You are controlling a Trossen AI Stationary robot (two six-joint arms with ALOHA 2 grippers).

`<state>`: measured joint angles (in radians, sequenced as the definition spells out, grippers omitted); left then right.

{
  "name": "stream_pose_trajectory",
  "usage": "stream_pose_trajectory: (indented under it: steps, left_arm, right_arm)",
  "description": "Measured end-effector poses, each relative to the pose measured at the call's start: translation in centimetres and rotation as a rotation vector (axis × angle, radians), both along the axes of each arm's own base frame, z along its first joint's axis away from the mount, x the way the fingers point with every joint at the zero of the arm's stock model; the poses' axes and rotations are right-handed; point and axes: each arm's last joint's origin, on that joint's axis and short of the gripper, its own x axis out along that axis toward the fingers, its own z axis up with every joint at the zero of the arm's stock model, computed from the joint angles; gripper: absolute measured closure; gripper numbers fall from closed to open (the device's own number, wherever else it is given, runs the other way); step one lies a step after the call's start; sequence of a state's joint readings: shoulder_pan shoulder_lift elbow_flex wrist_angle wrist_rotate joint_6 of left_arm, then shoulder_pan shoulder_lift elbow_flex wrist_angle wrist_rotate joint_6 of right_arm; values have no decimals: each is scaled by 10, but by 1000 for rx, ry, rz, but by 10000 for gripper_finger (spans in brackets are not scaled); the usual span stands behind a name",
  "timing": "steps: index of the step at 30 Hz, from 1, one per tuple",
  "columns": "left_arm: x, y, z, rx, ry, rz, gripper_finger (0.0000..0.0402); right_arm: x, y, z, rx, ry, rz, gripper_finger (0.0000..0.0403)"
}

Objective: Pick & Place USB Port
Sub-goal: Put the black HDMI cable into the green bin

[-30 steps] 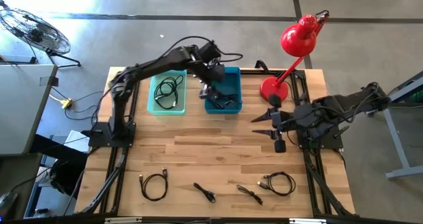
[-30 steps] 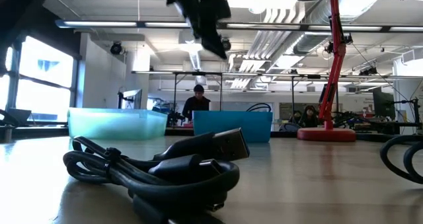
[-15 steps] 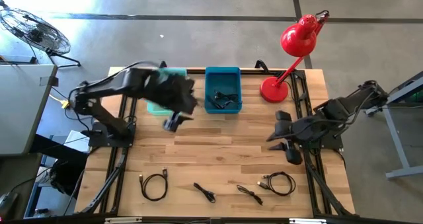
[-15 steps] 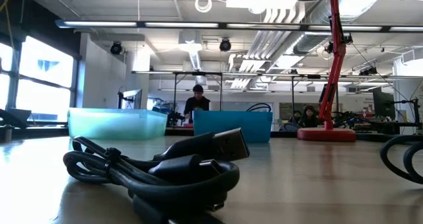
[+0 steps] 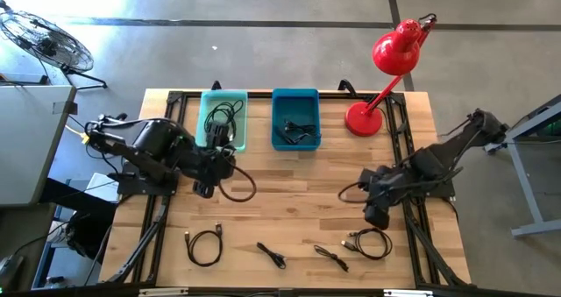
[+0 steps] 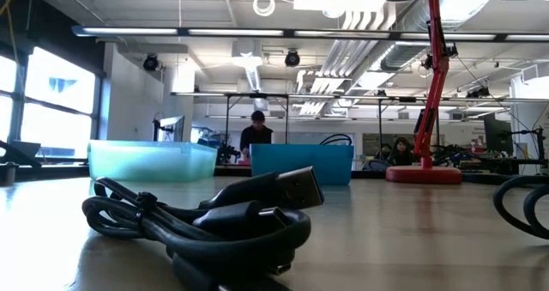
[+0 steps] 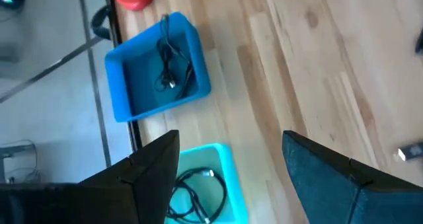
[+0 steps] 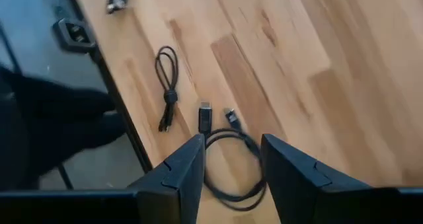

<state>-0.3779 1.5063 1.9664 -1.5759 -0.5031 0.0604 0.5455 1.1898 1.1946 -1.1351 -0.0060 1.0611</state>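
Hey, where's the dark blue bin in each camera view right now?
High view: blue bin at the table's far edge, centre.
Low view: mid-background, right of the teal bin.
Left wrist view: upper left.
Right wrist view: not in it.
Shared landmark: the red lamp beside it.

Blue bin point(image 7: 158, 69) on bench point(image 7: 317, 72), dark cable point(image 7: 173, 65) inside. Teal bin point(image 7: 198, 191) just beside it, coiled black cable point(image 7: 195, 194) inside. Left claw point(image 7: 228, 174) fingers spread, empty.

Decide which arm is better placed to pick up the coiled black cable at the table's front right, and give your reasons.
Right. The right gripper hangs open just above that coiled black USB cable, which shows between its fingers in the wrist view. The left gripper sits far off beside the light teal bin.
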Motion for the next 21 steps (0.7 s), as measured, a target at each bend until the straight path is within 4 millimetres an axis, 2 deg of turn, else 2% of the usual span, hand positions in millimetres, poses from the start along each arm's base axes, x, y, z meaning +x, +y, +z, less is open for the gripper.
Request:
stream_pose_trajectory:
  steps: [4,7,15,21]
  left_arm:
    - [-8,-10,2,-44,-12,-44,140]
    - [-13,-18,3,-55,-16,-74,140]
    - [-17,-30,3,-18,-32,-111,140]
    - [-17,-30,3,-14,-33,-108,140]
  right_arm:
    - [5,16,-11,55,98,-155,261]
    - [8,34,-20,111,171,-208,261]
    - [27,95,-48,231,143,-142,261]
    - [36,120,-82,191,233,-117,261]
